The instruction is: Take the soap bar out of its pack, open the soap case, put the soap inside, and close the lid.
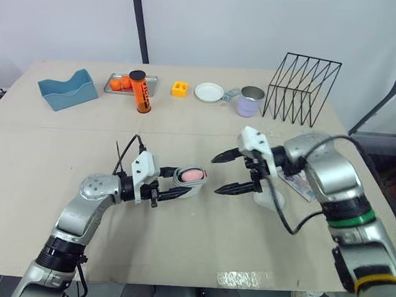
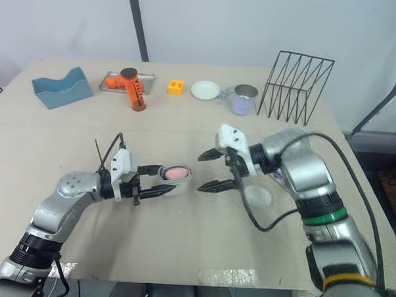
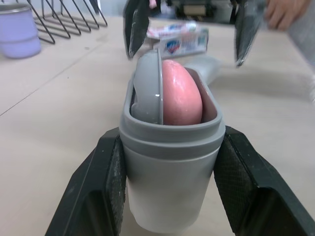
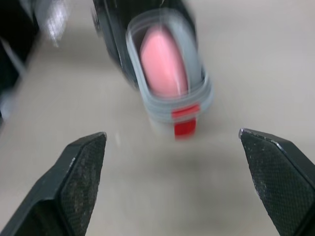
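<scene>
Reading head views first: left gripper (image 1: 177,184) is clamped on the soap case (image 1: 199,188), fingers on its two long sides at the near end. Pink soap (image 1: 193,175) sits inside; case is open on top, no lid on. Case long axis runs out along the L fingers, roughly crosswise on the table (image 1: 64,202), far end aimed at the right gripper (image 1: 215,174). R gripper is spread wide, holding nothing, tips just beside that far end, not touching. Lid (image 2: 260,194) lies flat on the table under the R wrist, i.e. behind the R fingertips, w/ the soap pack (image 1: 300,186) just beyond on robot's right. Left wrist view: case sits square between the L fingers, soap tilted against a grey inner piece (image 3: 147,88); R fingers straddle the axis line past it. Right wrist view: case end-on & centred in the gap, red tab (image 4: 184,121) on the end facing R. Judgement: soap is in, closing is left. R arm is much nearer the lid, but lid lies back toward its own wrist, so R would need to draw back & dip before capping. L only has to hold steady.
</scene>
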{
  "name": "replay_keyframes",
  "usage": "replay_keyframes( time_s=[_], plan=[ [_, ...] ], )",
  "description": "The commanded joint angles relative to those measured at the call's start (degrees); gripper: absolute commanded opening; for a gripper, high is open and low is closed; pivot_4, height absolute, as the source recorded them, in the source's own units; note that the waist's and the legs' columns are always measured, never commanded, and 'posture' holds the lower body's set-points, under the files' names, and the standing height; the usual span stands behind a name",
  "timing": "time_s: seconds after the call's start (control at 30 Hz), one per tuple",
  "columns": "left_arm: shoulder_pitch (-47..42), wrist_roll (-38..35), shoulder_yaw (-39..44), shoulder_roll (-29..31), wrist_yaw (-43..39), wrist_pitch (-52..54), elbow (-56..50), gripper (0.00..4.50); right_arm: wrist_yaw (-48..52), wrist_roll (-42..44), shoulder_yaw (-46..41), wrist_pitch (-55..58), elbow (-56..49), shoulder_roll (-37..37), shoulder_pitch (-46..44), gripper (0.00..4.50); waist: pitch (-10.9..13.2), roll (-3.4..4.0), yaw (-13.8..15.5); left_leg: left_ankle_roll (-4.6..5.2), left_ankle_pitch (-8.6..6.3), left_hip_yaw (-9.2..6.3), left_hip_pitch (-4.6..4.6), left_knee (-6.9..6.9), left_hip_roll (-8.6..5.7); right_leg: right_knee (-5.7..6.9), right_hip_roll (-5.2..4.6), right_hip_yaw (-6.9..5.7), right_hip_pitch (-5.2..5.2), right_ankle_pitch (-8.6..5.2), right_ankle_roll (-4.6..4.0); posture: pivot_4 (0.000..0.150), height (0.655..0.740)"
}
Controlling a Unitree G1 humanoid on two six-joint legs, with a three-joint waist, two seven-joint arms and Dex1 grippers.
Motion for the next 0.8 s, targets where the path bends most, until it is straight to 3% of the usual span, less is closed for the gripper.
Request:
replay_keyframes(
  time_s=[0.03, 0.3, 0.8],
  plan=[
    [1.58, -3.22, 2.54, -0.25, -0.1, -0.92, -2.89, 1.97, -0.98, 5.75, -5.28, -4.14, -4.34, 1.19, 5.91, 4.45, 0.01, 0.01, 0.02, -0.01, 0.0, 0.0, -0.01, 0.0, -0.02, 0.0, -0.01, 0.01, 0.0, 0.0, 0.0, 0.15, 0.74],
    [4.28, -4.04, 3.0, -0.48, 0.41, -1.34, -4.41, 1.97, -3.97, 6.76, -5.9, -10.74, -5.22, 1.95, 13.92, 4.45, 0.0, 0.01, -0.05, -0.02, 0.07, 0.04, 0.39, -0.04, -0.03, 0.02, 0.04, 0.09, 0.33, -0.01, 0.02, 0.15, 0.74],
    [5.56, -4.5, 3.34, 3.45, -3.58, -1.54, -7.63, 1.97, -9.85, 5.58, -7.74, -14.19, -0.74, -1.53, 13.79, 4.45, 0.0, 0.01, -0.02, -0.03, 0.07, 0.04, 0.38, -0.07, -0.03, 0.01, 0.04, 0.12, 0.34, -0.01, 0.04, 0.15, 0.74]
  ],
)
